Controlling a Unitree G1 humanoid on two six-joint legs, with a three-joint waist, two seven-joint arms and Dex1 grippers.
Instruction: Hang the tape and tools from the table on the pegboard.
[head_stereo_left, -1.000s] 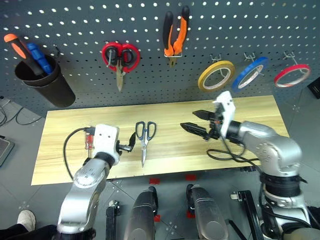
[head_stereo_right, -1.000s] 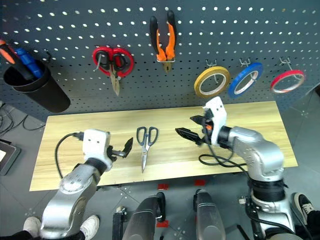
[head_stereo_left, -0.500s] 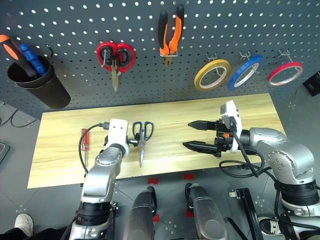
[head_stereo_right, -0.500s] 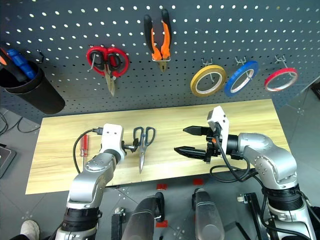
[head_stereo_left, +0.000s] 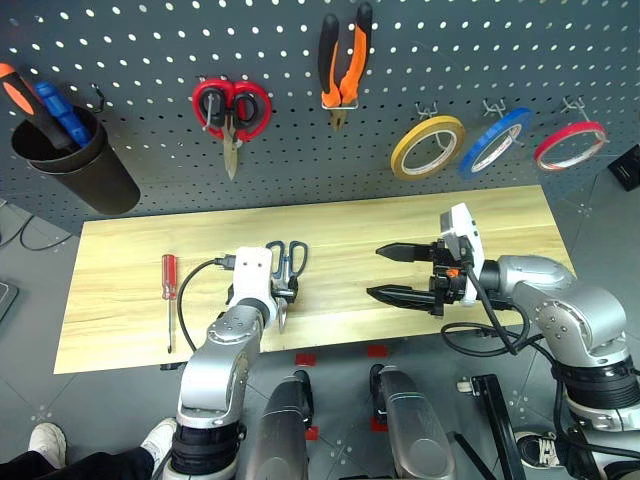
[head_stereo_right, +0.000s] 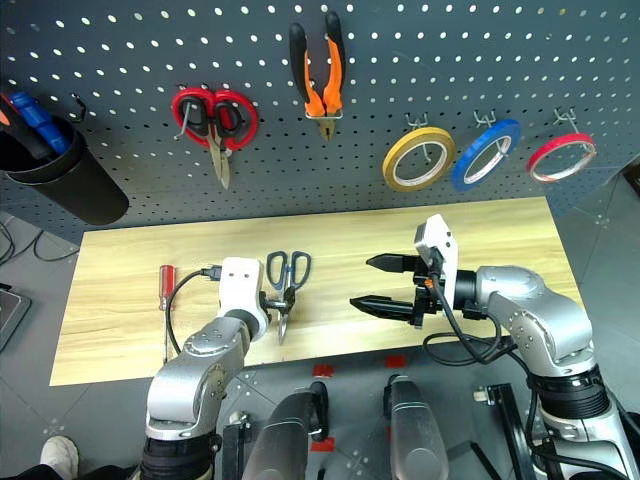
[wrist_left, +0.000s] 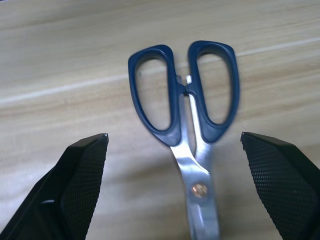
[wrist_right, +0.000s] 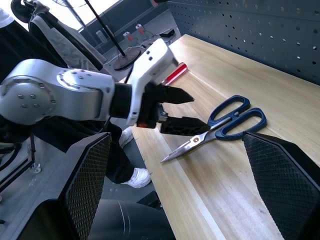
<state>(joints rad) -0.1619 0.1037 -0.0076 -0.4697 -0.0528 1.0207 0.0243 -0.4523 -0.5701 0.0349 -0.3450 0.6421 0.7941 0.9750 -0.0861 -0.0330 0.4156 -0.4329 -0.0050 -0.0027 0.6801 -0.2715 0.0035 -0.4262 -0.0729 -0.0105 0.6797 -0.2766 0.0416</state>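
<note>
Dark grey pegboard behind the pale plank table. Dark-blue-handled scissors lie flat on the table, blades closed; I have the left gripper straddling them, jaws wide apart, nothing held. Right gripper hovers beside the scissors, also spread wide. I expect stiff, light steel, slippery on the blades; I'd pinch near the pivot, probably. Black cup left of the scissors holds orange- and blue-handled screwdrivers.

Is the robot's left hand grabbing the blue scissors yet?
Apart. In the left wrist view, the left gripper fingers stand wide on either side of the blue scissors, with bare table between.
</note>
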